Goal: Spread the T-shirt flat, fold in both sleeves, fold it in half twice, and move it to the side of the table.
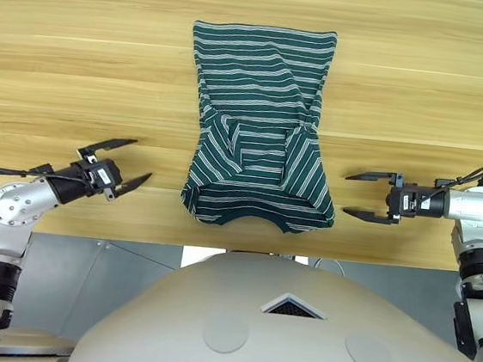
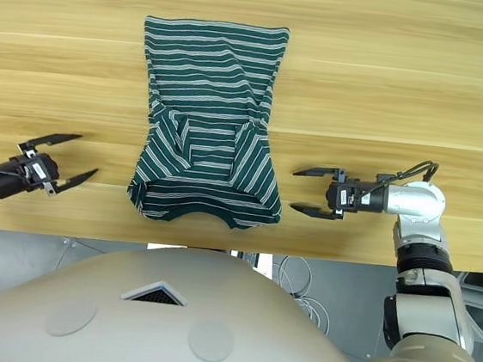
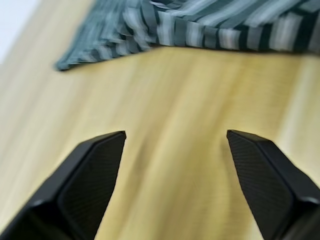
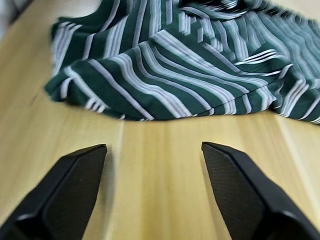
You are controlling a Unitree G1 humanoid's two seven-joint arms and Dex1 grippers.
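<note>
Left tool [image 1: 140, 159] and right tool [image 1: 346, 194] flanking the T-shirt [image 1: 260, 122], both spread wide and empty.
Nearest the robot, the tools are sitting beside the T-shirt's near end, likely lining up for the first half-fold. The T-shirt is lying mid-way across the surface [image 1: 83, 43], sleeves tucked in, hem stretching away. Whether the tips are touching the wood is hard to make out.

Light wooden table [image 1: 83, 43] with lengthwise grain, grey floor [image 1: 120, 263] beyond its near edge, loose cables [image 2: 300, 282]
</note>
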